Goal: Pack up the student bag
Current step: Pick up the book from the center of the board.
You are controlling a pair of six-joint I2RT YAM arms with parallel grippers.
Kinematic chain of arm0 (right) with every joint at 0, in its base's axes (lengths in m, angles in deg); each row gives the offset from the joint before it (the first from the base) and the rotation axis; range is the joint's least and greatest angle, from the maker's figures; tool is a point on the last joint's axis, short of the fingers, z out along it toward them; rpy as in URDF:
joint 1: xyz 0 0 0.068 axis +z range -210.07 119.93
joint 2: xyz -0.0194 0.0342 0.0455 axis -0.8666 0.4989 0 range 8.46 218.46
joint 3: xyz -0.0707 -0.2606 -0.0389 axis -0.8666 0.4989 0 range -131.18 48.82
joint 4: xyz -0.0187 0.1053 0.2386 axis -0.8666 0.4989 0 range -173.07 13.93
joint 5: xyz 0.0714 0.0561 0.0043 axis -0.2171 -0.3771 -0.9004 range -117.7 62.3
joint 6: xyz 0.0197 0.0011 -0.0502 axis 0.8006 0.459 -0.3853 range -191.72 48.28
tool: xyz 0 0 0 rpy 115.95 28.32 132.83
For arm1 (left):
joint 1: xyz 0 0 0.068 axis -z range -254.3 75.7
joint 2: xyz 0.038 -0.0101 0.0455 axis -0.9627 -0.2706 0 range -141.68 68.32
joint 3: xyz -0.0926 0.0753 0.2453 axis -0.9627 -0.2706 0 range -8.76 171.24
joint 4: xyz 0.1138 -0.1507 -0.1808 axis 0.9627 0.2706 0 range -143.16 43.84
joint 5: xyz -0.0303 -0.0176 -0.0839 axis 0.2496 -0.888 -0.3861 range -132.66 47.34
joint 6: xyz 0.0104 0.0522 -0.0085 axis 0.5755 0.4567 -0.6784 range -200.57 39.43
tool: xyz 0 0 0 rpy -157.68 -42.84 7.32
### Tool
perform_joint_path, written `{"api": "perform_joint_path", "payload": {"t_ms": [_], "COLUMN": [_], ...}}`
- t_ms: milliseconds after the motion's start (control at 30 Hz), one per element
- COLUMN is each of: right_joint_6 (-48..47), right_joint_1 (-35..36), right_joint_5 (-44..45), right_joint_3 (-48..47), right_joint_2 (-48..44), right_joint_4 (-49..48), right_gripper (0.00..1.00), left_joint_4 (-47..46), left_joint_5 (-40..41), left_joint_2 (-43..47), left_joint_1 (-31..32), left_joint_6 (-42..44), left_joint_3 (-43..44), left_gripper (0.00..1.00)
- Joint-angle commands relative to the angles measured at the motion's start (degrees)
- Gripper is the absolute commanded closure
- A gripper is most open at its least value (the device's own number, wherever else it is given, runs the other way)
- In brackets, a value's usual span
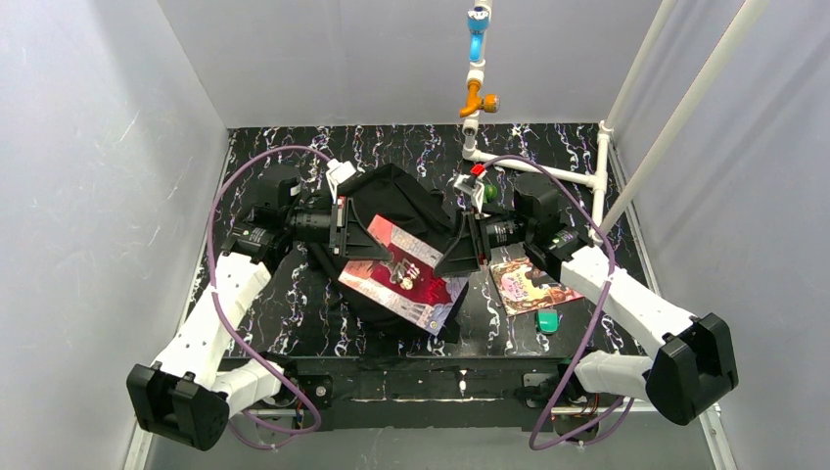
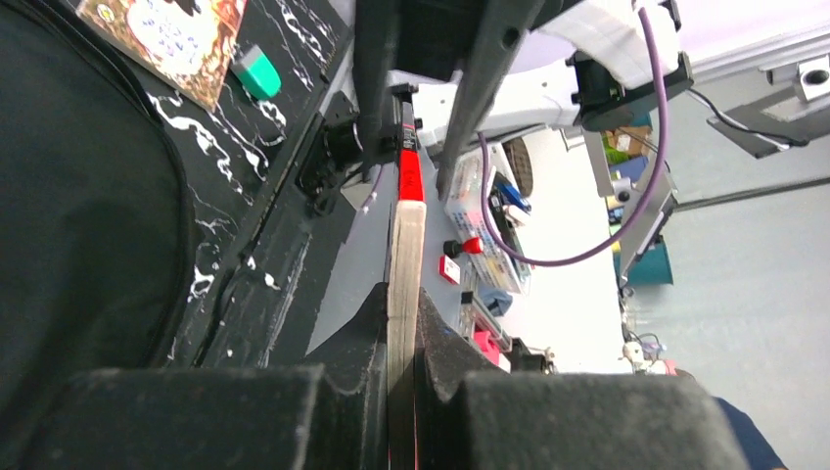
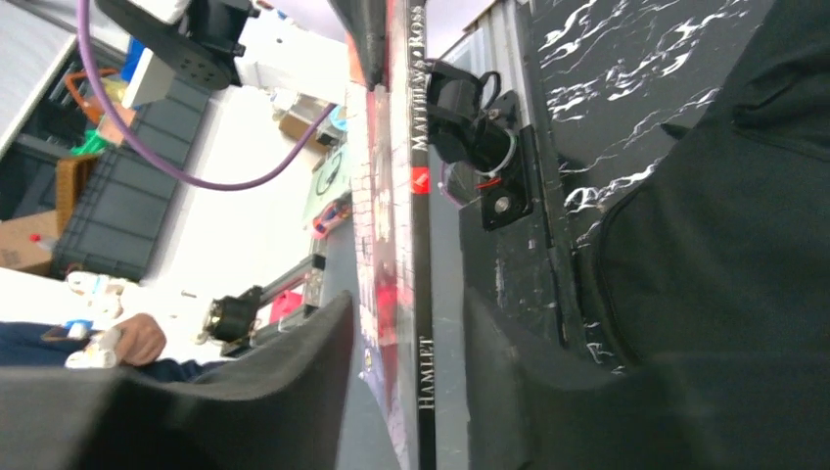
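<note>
**Student bag: soft black backpack, mid-table**

The student bag (image 1: 401,196) lies flat at the centre of the table (image 1: 284,313), between both arms. Its fabric looks limp and probably light, so it is likely to sag and slide. It is best taken at the rim of the opening or by a strap. A red book (image 1: 401,274) sits tilted over it. The left gripper (image 1: 345,230) reaches in from the left and pinches the book's edge. The right gripper (image 1: 468,250), opposite, straddles the spine, narrowly parted, with a gap on either side.

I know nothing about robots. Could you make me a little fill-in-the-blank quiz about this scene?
1. The red book has ___ printed on its spine.
2. The left claw is ___ on that book.
3. Below it lies the student bag, coloured ___.
4. A second book lies near the ___ arm.
Missing: Hamlet; shut; black; right.
</note>
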Motion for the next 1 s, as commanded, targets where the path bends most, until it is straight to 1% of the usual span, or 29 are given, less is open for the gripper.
{"api": "perform_joint_path", "payload": {"t_ms": [0,33,100,167,200,367,433,467,567,633,700,767,800,833,867,900,967], "right_joint_6": [8.82,12.49,22.12,30.86,33.89,45.78,50.0,51.59,55.52,57.6,59.12,59.61,59.55,59.29,58.76,57.81,54.7], "right_joint_1": [0.12,0.12,0.11,0.12,0.08,0.12,0.12,0.12,0.08,0.12,0.12,0.12,0.12,0.08,0.09,0.12,0.12], "right_joint_5": [6.24,7.29,8.38,10.25,11.62,17.25,20.24,21.48,24.58,26.02,27.32,28.52,29.15,29.94,30.66,31.25,32.06], "right_joint_3": [3.55,5.41,10.47,14.38,15.74,20.78,22.09,22.95,24.91,25.85,26.43,26.82,26.91,26.95,26.92,26.63,25.6], "right_joint_2": [-1.44,-1.7,-2.11,-2.28,-2.35,-2.22,-2.13,-2.13,-2.28,-2.47,-2.74,-3.25,-3.7,-4.24,-4.85,-5.5,-7.06], "right_joint_4": [-11.88,-15.73,-29.44,-41.02,-44.23,-59.54,-64.48,-66.46,-71.93,-74.21,-75.55,-74.87,-73.33,-71.06,-67.72,-63.89,-55.31], "right_gripper": [0.37,0.3,0.21,0.19,0.19,0.2,0.23,0.26,0.26,0.29,0.38,0.48,0.55,0.66,0.82,0.99,0.99], "left_joint_4": [-4.54,-6.95,-12.81,-16.72,-17.75,-19.85,-22.64,-22.75,-22.7,-22.71,-22.68,-22.68,-22.71,-22.57,-22.12,-20.13,-10.71], "left_joint_5": [2.89,3.13,3.9,5.63,6.57,8.44,8.3,8.5,9.52,9.72,10.74,12.36,13.43,13.94,14.5,15.34,19.42], "left_joint_2": [0.52,0.7,1.24,1.68,1.81,1.29,0.96,0.93,1.13,1.0,1.12,0.94,0.66,0.35,-0.05,-0.52,-1.16], "left_joint_1": [0.12,0.12,-0.08,-0.46,-0.59,-0.87,-0.81,-0.84,-0.82,-0.82,-0.8,-0.81,-0.78,-0.77,-0.73,-0.76,-0.74], "left_joint_6": [-3.92,-5.83,-10.3,-13.71,-14.74,-17.58,-18.96,-19.18,-19.28,-19.77,-20.63,-21.81,-22.41,-22.73,-22.49,-21.7,-16.75], "left_joint_3": [3.83,3.57,2.81,2.62,2.53,2.38,1.81,1.63,1.1,1.08,0.92,0.6,0.42,0.07,-0.14,-0.15,1.4], "left_gripper": [1.0,1.0,1.0,1.0,1.0,1.0,1.0,1.0,1.0,1.0,1.0,1.0,1.0,1.0,1.0,0.9,0.52]}}
